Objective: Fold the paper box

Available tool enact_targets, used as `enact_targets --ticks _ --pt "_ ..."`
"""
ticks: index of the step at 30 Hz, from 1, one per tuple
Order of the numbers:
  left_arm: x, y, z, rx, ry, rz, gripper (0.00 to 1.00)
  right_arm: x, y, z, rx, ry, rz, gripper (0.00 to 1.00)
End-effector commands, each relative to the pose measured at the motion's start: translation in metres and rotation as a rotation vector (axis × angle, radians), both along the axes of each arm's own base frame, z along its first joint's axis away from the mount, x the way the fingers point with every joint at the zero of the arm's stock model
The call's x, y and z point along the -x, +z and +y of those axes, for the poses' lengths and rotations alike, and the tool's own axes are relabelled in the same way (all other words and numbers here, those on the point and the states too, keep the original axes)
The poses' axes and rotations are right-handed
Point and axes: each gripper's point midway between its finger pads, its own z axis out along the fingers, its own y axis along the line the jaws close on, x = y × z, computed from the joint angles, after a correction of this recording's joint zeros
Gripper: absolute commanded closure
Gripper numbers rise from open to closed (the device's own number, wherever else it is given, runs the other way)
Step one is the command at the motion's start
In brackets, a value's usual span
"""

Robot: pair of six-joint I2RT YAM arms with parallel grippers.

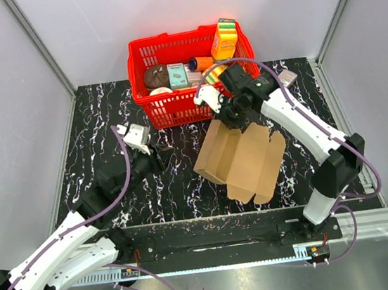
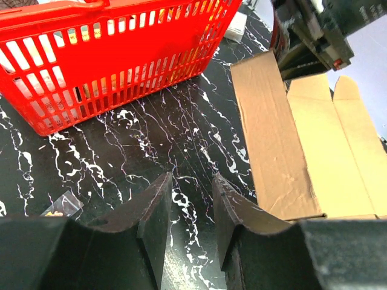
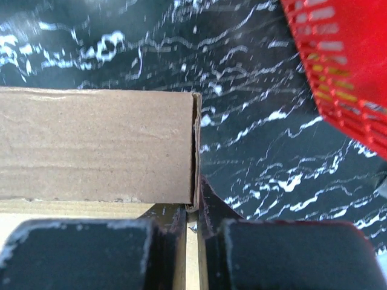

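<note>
You have one paper box, centre frame; right gripper pinches its upper edge. Left gripper: fingers apart, empty. One red basket, top centre.

Paper box: plain brown kraft, unprinted. Table: black, white marble veining. Basket: bright red, slotted walls. Package in basket: yellow-orange, green top. Small carton beside it: teal. Left arm link: white. Walls: pale grey.
</note>
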Motion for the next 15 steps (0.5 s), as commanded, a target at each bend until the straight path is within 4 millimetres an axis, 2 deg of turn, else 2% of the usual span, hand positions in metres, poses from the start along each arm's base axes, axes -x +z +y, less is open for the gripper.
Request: enact_targets --ticks 1,6,10,15 --pt "0.000 0.020 0.010 0.031 0.037 -0.029 0.62 0.028 -0.015 -0.019 0.210 0.060 0.087 1.00" --pt "0.003 0.025 0.018 0.034 0.056 -0.035 0.62 0.030 -0.042 -0.022 0.380 0.114 0.114 1.00" --pt "0.007 0.029 0.027 0.038 0.078 -0.046 0.62 0.029 -0.064 -0.009 0.403 0.145 0.130 1.00" --pt "0.009 0.030 0.036 0.051 0.104 -0.057 0.62 0.021 -0.085 -0.009 0.492 0.133 0.138 1.00"
